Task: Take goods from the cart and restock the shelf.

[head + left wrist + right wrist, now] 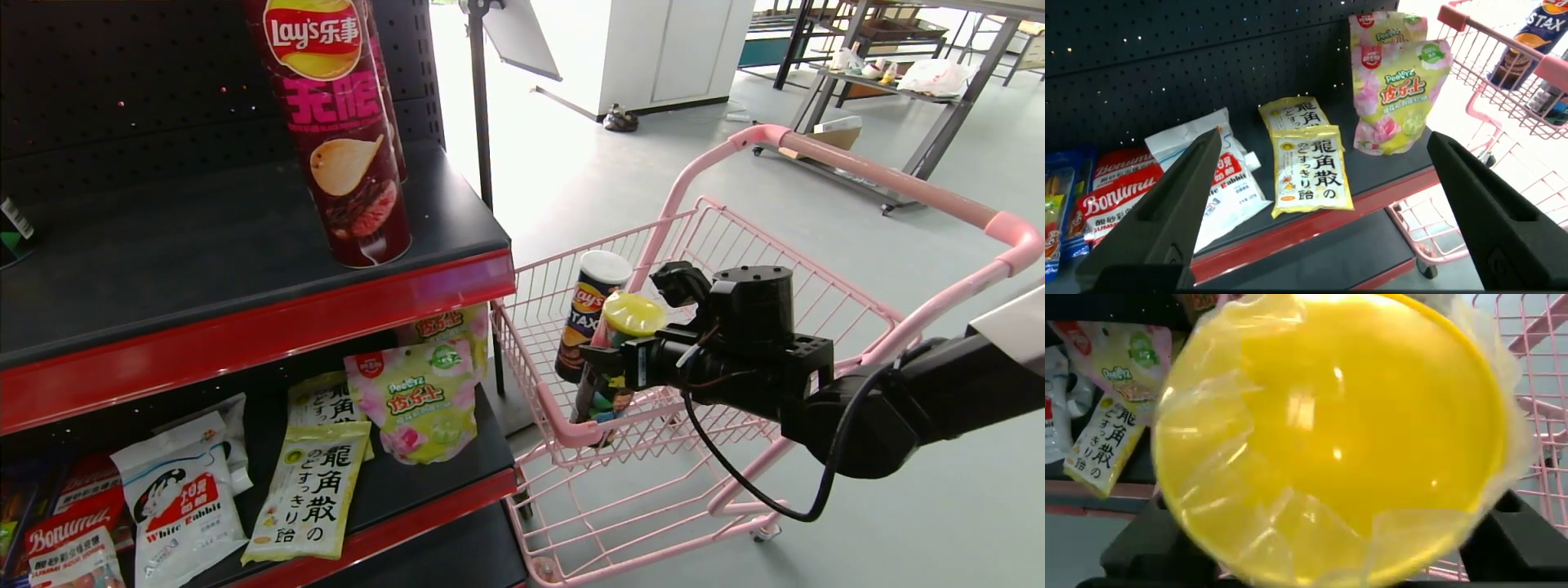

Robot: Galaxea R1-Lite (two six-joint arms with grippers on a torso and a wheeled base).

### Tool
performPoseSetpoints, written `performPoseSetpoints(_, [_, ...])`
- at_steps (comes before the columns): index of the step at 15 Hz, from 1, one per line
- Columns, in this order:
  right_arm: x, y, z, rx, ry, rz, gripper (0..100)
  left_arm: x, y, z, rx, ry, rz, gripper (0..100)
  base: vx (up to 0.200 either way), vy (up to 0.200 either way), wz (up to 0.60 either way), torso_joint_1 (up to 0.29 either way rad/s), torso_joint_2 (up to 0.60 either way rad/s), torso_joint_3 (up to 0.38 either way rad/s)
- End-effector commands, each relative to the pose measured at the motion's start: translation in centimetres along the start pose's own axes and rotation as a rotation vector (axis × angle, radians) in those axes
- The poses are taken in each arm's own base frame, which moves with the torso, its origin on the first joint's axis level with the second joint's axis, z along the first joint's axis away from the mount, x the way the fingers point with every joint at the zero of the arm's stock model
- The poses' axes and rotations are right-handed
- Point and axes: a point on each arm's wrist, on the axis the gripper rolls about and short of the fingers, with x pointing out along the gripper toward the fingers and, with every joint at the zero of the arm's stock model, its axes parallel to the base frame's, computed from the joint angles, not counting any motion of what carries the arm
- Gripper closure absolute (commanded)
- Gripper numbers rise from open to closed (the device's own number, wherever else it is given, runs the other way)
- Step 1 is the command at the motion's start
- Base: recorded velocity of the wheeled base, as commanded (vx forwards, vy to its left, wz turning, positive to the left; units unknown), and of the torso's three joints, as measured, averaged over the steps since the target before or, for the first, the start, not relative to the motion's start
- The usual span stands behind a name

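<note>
In the head view my right gripper point(633, 327) is open around a chip can with a yellow lid point(630, 315), slightly tilted at the shelf-side corner of the pink cart point(816, 159). The same yellow lid point(1331, 433) sits close up in the right wrist view. A second can with a white lid point(589, 314) stands in the cart just behind it. A tall maroon chip can point(343, 139) stands on the upper shelf point(204, 253). My left gripper point(1327, 237) is open, low in front of the lower shelf, with nothing between its fingers point(1167, 220).
The lower shelf point(424, 510) holds yellow candy bags point(1310, 167), a pink-green bag point(1388, 82), a white bag point(1221, 180) and red packs point(1106, 200). Bare room remains on the upper shelf left of the maroon can. Open floor lies behind the cart.
</note>
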Motion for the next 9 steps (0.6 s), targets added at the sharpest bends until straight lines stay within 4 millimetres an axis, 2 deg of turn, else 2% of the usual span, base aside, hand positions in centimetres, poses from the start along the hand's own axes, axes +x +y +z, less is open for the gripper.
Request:
performPoseSetpoints(1, [1.0,-0.3,-1.0,0.007,0.03,-0.019,100,0.0,0.0,0.0,0.0,0.001,0.0,0,0.0,0.0,0.0,0.0,0.0,0.0])
performPoseSetpoints(4, [0.8,-0.4,-0.9,0.017,0.028,-0.02,100,0.0,0.0,0.0,0.0,0.001,0.0,0,0.0,0.0,0.0,0.0,0.0,0.0])
performPoseSetpoints(6, [0.0,-0.2,-0.4,0.014,0.011,-0.019,100,0.0,0.0,0.0,0.0,0.001,0.0,0,0.0,0.0,0.0,0.0,0.0,0.0])
performPoseSetpoints(7, [-0.8,-0.1,0.0,0.01,-0.001,-0.021,100,0.0,0.0,0.0,0.0,0.001,0.0,0,0.0,0.0,0.0,0.0,0.0,0.0])
performPoseSetpoints(9, [-4.6,0.4,1.8,-0.001,-0.073,-0.045,100,0.0,0.0,0.0,0.0,0.001,0.0,0,0.0,0.0,0.0,0.0,0.0,0.0])
